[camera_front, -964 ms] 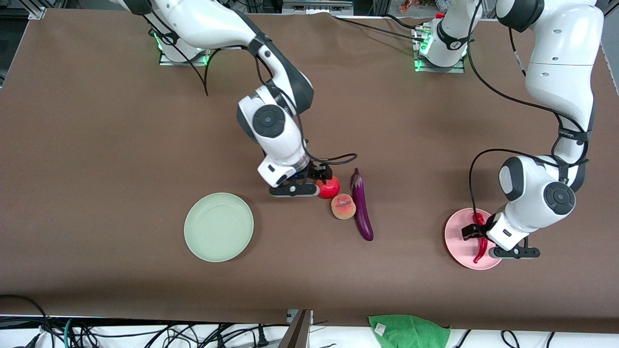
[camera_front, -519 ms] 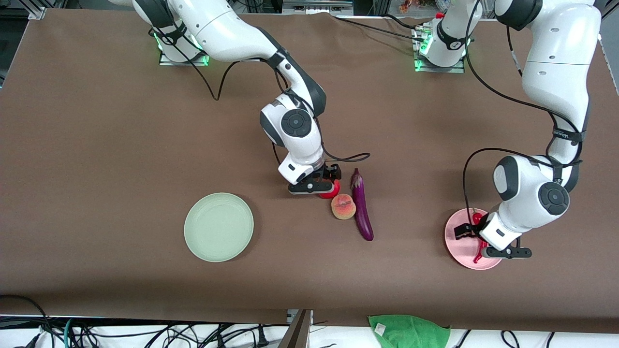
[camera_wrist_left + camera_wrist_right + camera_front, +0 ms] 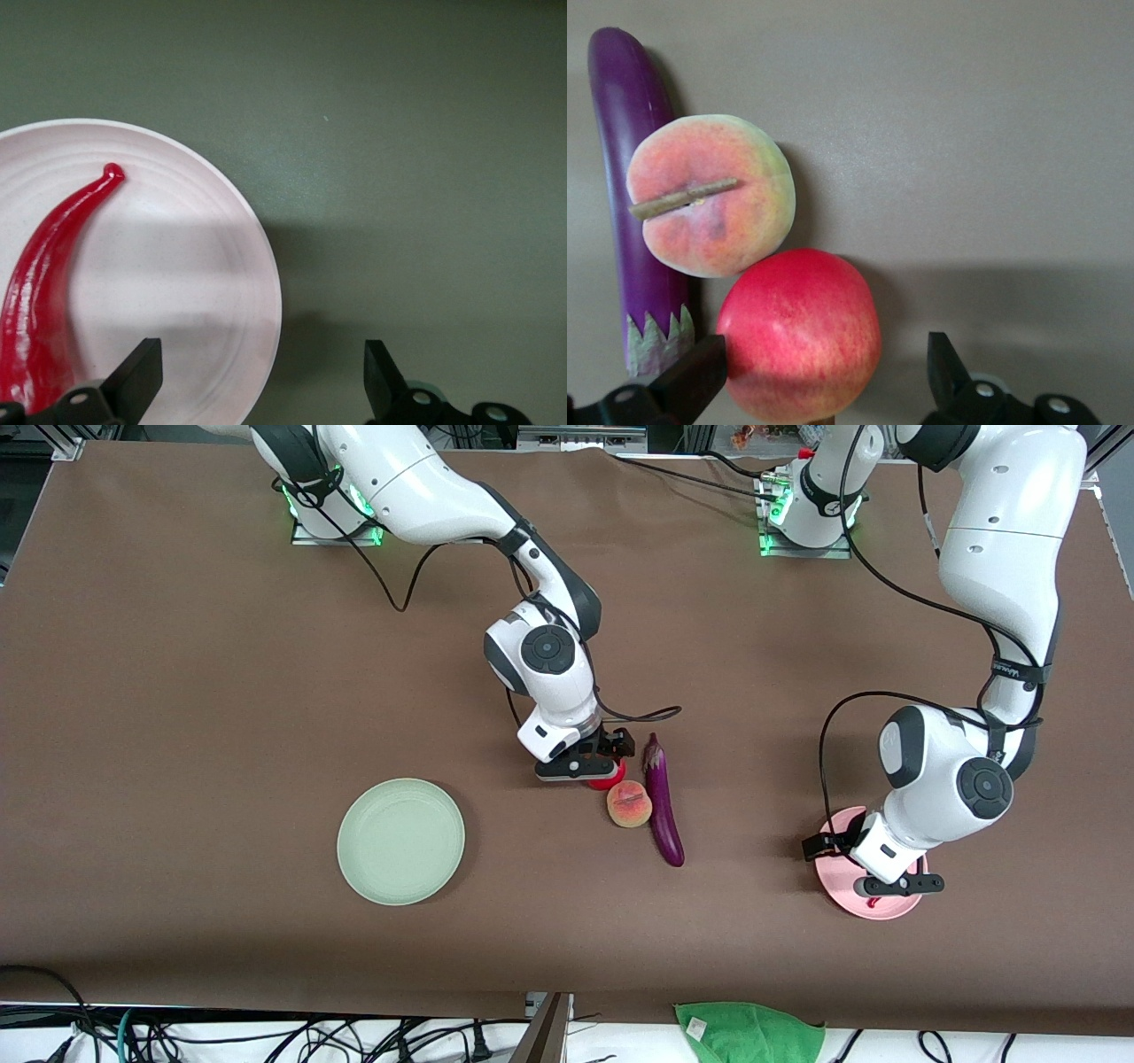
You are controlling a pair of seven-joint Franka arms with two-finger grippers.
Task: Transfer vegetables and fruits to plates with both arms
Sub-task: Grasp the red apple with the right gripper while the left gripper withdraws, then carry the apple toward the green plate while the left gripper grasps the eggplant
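While both grippers gape empty, chili (image 3: 40, 292) lies in pink plate (image 3: 221, 266); green plate (image 3: 400, 841) bare.

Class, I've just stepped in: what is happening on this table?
The right pincer hangs open over the apple, which touches the peach beside the eggplant. The left pincer, also open, is over the pink plate, where the chili pepper lies. The green plate holds nothing.
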